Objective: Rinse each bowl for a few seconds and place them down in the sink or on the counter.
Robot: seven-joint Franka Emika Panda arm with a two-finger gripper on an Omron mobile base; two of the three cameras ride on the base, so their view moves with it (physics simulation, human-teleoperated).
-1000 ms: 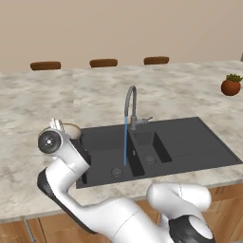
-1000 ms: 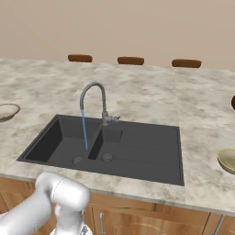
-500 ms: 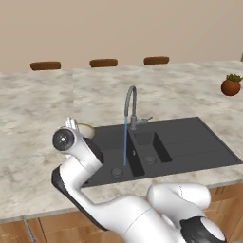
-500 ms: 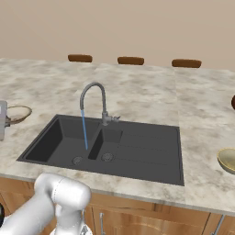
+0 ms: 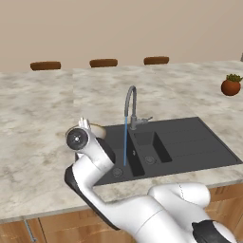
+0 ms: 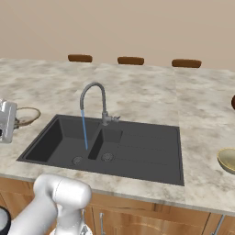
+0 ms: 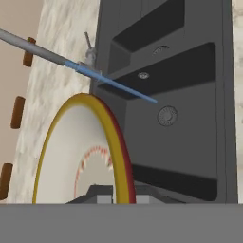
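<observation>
Marbled counter (image 6: pixel 137 87) spans the room. At its left, my claw (image 5: pixel 84 124) has carried the shallow bowl (image 7: pixel 80 152) rightward since a second ago, closer to the sink's (image 6: pixel 137 158) left edge; jaws narrowly clamped on its rim, bowl empty, whitish inside. Tap (image 6: pixel 94 98) pours a blue stream into the left basin. Far right, the olive-tan bowl (image 6: pixel 227 159) rests on the counter, empty.
</observation>
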